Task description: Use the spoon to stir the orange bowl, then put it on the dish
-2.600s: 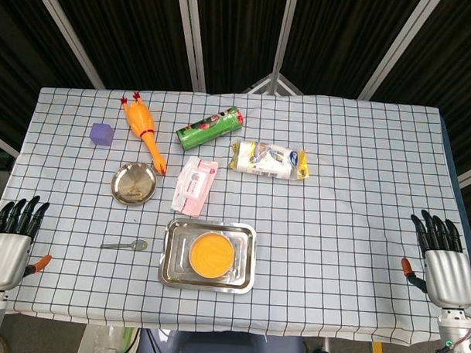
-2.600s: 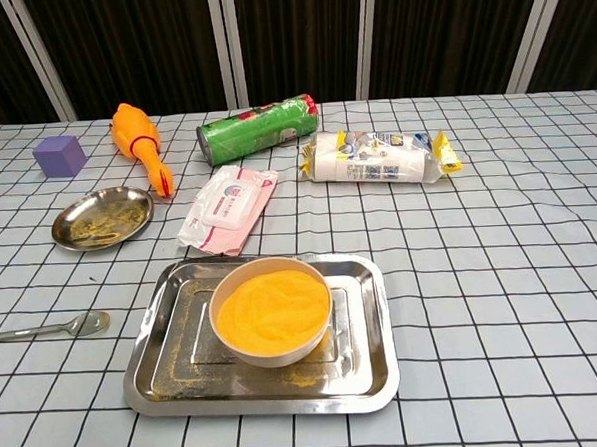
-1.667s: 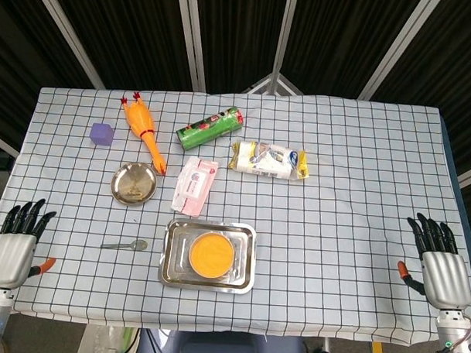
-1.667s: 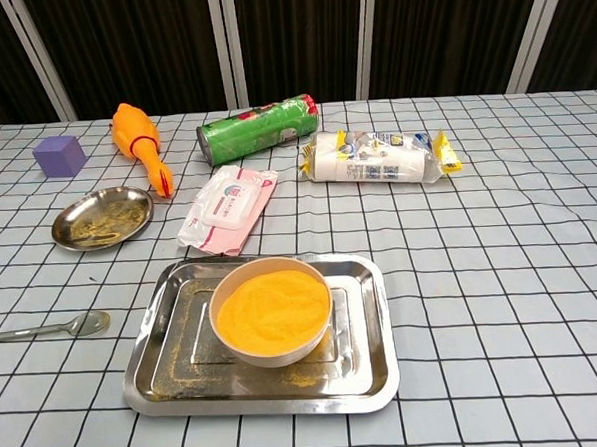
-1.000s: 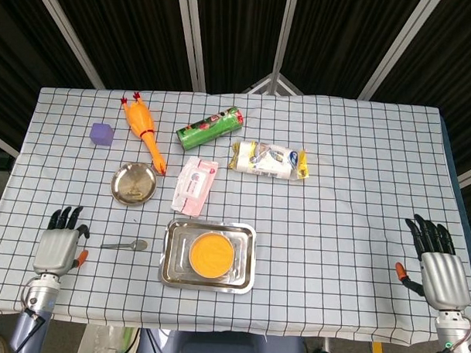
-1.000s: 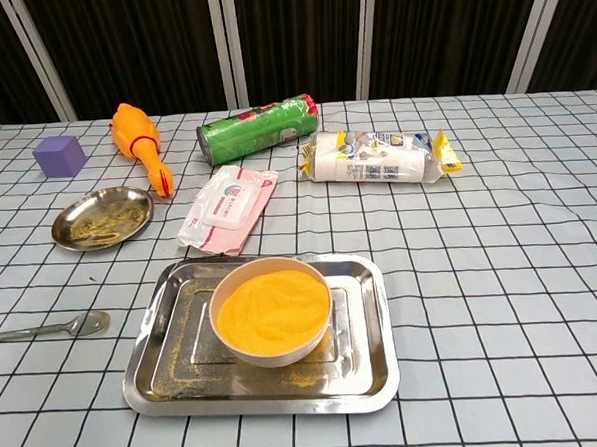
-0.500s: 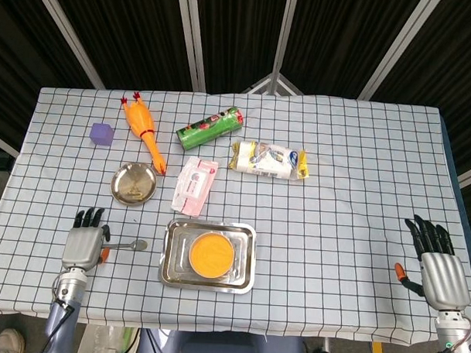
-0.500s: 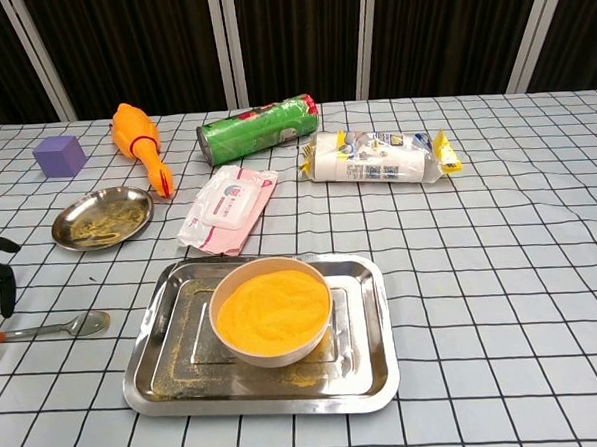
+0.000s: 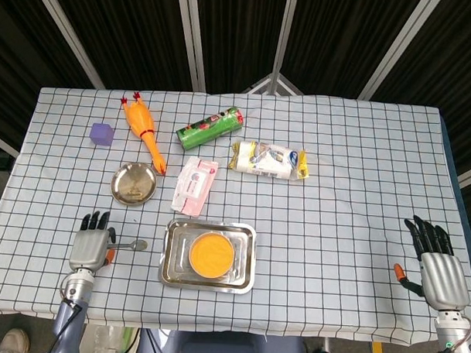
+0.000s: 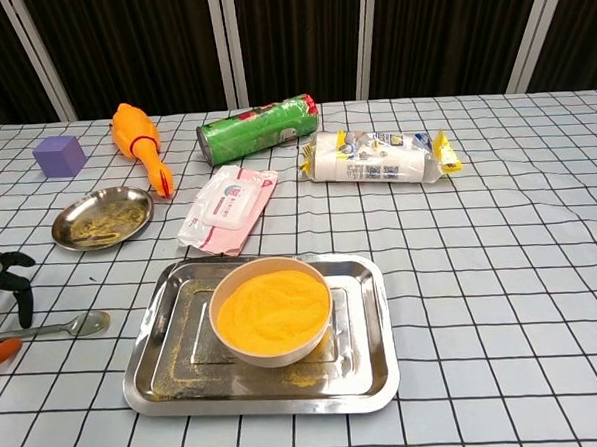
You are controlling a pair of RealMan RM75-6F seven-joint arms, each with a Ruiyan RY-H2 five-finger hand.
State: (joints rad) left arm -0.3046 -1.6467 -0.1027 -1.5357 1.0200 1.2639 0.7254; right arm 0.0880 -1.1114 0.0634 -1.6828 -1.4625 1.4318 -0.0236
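Spoon [image 9: 130, 245] lies flat on the checked cloth, left of the steel tray [image 9: 173, 276], bowl end toward the tray. Left hand [image 9: 91, 245] sits over the handle end, fingers half closed, nothing gripped; contact with the handle unclear. Right hand [image 9: 435, 265] near the right table edge, fingers apart, holding nothing. Orange bowl [image 10: 271, 310] stands in the tray. Round metal dish [image 10: 102, 217] sits behind the spoon, beside a pink wipes pack [image 10: 229, 207]

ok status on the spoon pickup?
Left hand half closed over spoon handle, no grip. Right hand open, idle at table edge. Orange bowl untouched in tray. Nothing in the way.
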